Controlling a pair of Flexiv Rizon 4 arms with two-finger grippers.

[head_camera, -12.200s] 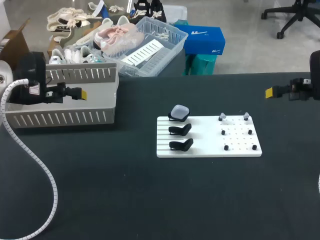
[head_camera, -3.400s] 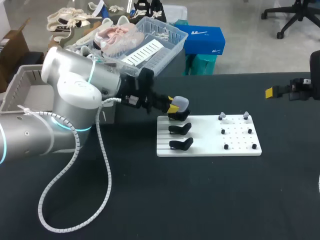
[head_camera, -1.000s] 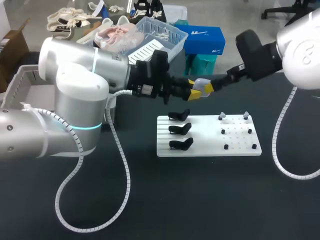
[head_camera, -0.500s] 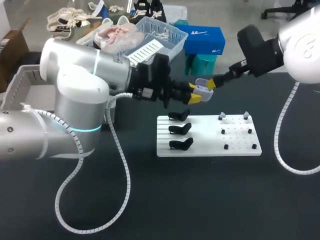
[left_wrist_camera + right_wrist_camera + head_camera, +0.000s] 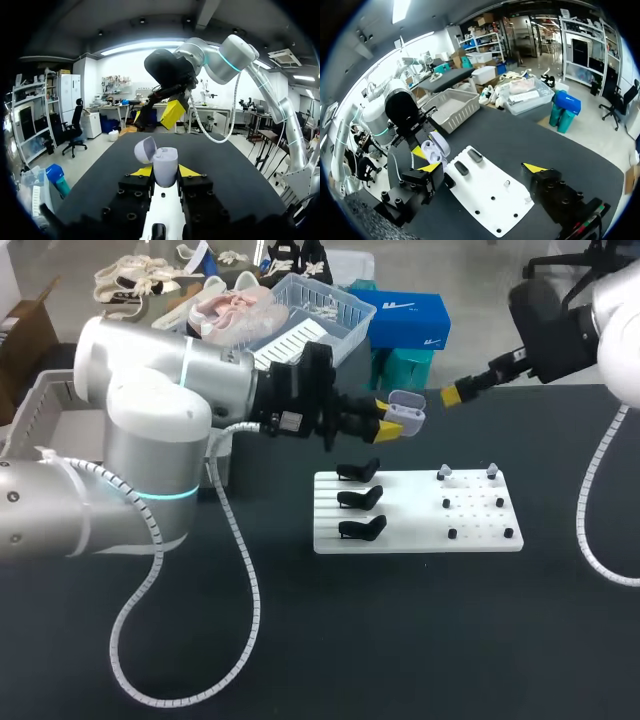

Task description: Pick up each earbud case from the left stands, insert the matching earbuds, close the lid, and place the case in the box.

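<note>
At the upper left of the head view, the grey box shows partly behind the left arm. That arm reaches right to the upper middle of the frame. There the left gripper holds the earbud case above the tabletop. Its fingers pinch the case body from both sides, and the lid is hinged up and open. In the left wrist view the case stands upright between the yellow tips.

Below the case lies the white board. It has three black stands along its left side and two earbuds on pegs at its upper right.

Just right of the case, apart from it, hangs the right gripper. The right wrist view shows its fingers spread wide.
</note>
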